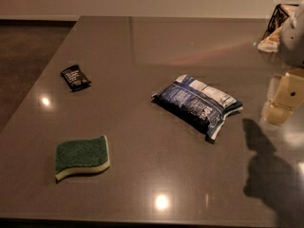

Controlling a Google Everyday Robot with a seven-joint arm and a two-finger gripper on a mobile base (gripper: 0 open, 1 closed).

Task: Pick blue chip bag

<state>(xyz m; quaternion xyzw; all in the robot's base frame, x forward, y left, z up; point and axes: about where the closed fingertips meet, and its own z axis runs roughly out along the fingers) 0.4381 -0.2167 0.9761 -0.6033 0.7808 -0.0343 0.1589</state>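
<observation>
The blue chip bag (197, 105) lies flat near the middle of the grey table (142, 165), a puffy dark-blue bag with white label panels and crimped ends. My gripper (284, 98) is at the right edge of the view, cream-coloured, hanging above the table to the right of the bag and apart from it. It holds nothing that shows. Its shadow falls on the table below it, to the bag's lower right.
A small black packet (75, 77) lies at the left back. A green and yellow sponge (81, 157) lies at the front left. A dark wire basket with something pale in it (280, 25) stands at the back right corner.
</observation>
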